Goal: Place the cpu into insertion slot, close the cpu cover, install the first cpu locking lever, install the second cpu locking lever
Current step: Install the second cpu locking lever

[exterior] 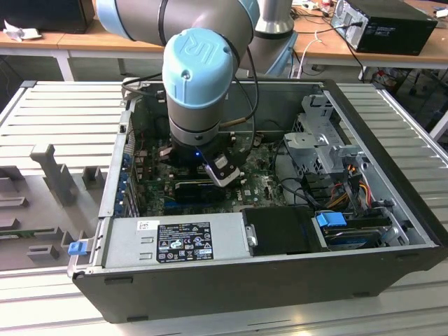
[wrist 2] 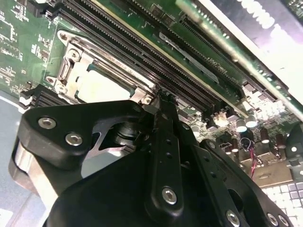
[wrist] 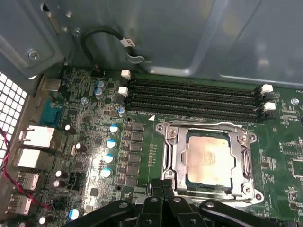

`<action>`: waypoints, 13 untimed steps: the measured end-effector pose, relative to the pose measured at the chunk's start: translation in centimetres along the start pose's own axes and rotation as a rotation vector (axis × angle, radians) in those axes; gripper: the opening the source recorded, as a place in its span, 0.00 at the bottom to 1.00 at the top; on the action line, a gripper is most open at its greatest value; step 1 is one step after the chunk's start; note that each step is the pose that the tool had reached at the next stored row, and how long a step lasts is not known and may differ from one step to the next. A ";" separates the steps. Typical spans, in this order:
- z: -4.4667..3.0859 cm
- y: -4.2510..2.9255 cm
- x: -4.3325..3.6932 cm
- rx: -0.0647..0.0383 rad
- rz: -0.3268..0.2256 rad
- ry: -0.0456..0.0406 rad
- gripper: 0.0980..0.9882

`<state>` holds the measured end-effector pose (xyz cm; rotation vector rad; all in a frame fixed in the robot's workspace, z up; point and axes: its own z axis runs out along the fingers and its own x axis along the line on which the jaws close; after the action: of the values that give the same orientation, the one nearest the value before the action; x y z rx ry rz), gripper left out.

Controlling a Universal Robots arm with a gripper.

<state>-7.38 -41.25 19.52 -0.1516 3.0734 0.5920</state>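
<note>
An open computer case (exterior: pixel 210 280) lies on the counter. Inside, the cpu cover (wrist: pixel 171 156) sits shut over the cpu (wrist: pixel 209 158). The fingers (wrist: pixel 163 187) press together, empty, beside it; the levers look thin, springy, best hooked at their tips.

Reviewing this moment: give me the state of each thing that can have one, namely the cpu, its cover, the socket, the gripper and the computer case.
cpu: seated flat in the insertion slot.
cpu cover: closed down over the cpu, its face showing through the window.
insertion slot: filled.
gripper: shut, empty, fingertips together at the socket's edge.
computer case: lying on its side, side panel off, motherboard exposed.
</note>
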 end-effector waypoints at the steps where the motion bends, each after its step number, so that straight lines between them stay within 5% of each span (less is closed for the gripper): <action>1: 0.04 -0.01 0.00 -0.004 0.000 -0.0004 0.01; 8: 0.59 -0.14 0.12 -0.031 0.000 -0.0028 0.01; 13: 0.23 0.09 0.13 -0.033 0.000 -0.0032 0.01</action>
<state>-7.52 -41.09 19.34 -0.1515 3.0617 0.6422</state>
